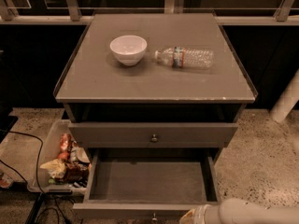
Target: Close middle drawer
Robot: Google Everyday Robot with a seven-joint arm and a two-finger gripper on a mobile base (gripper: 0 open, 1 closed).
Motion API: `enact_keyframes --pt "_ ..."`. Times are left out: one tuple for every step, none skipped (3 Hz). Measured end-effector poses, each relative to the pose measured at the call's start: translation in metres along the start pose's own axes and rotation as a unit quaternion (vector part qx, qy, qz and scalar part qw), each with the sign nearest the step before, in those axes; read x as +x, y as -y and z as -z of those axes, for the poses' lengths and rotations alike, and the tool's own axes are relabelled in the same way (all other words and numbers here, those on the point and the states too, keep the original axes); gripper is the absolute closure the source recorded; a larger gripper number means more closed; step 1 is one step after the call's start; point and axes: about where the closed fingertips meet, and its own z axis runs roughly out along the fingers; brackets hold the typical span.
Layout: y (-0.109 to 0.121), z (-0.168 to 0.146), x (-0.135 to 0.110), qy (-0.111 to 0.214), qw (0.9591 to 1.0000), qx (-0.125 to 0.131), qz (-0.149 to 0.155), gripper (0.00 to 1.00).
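The middle drawer (149, 181) is the lower of two knobbed drawers in a grey-brown cabinet. It is pulled far out and is empty inside. Its front panel and small round knob (153, 216) sit at the bottom edge of the view. The matching drawer above it (153, 134) is shut. My gripper (192, 215) sits at the bottom edge, in front of the right end of the open drawer's front and close to its right corner. The white arm (257, 212) runs off to the right behind it.
A white bowl (128, 49) and a plastic water bottle (187, 57) lying on its side rest on the cabinet top (117, 85). A clear bin (63, 160) with snack packets stands on the floor to the left, with black cables (28, 171) near it. A white post (286, 99) stands at the right.
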Motion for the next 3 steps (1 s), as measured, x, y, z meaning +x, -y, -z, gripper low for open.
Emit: enact_keyframes --pt "0.0000 0.0000 0.0000 0.000 1.0000 0.000 0.000 0.36" --pt "0.0000 0.0000 0.0000 0.000 1.0000 0.000 0.000 0.13" --pt "0.0009 -0.0051 -0.0025 -0.001 1.0000 -0.004 0.005 0.00"
